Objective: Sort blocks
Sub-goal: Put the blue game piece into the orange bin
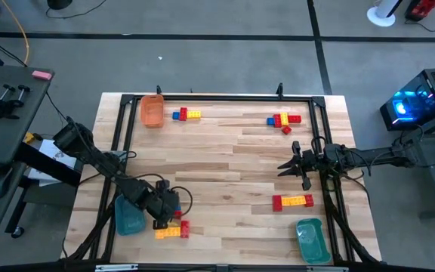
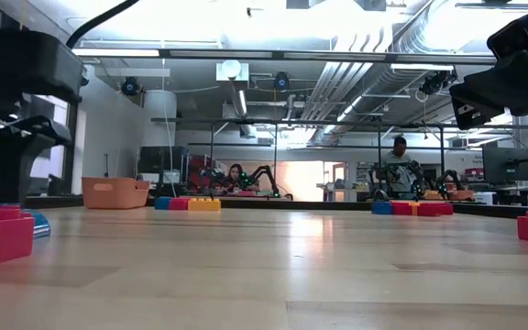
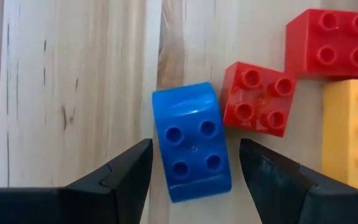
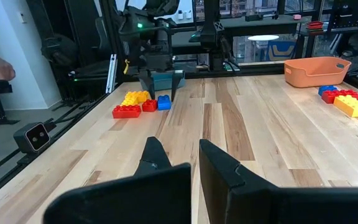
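A blue block (image 3: 188, 124) lies studs up on the wooden table near its near-left corner. Beside it are a small red block (image 3: 257, 99), a larger red block (image 3: 331, 43) and a yellow one (image 3: 353, 134). My left gripper (image 3: 194, 149) points down over the blue block, open. One finger (image 3: 126, 171) stands on each side of the block with a narrow gap, touching nothing. The right wrist view shows the same group (image 4: 143, 103) under that gripper (image 4: 160, 84). My right gripper (image 1: 282, 165) waits shut at the table's right side, above the table.
More blocks lie in a row at the far left (image 1: 186, 115), a cluster at the far right (image 1: 284, 120) and a red-yellow row (image 1: 292, 201) near the right. An orange tray (image 1: 152, 110) stands far left, with teal trays near left (image 1: 129, 217) and near right (image 1: 310, 239).
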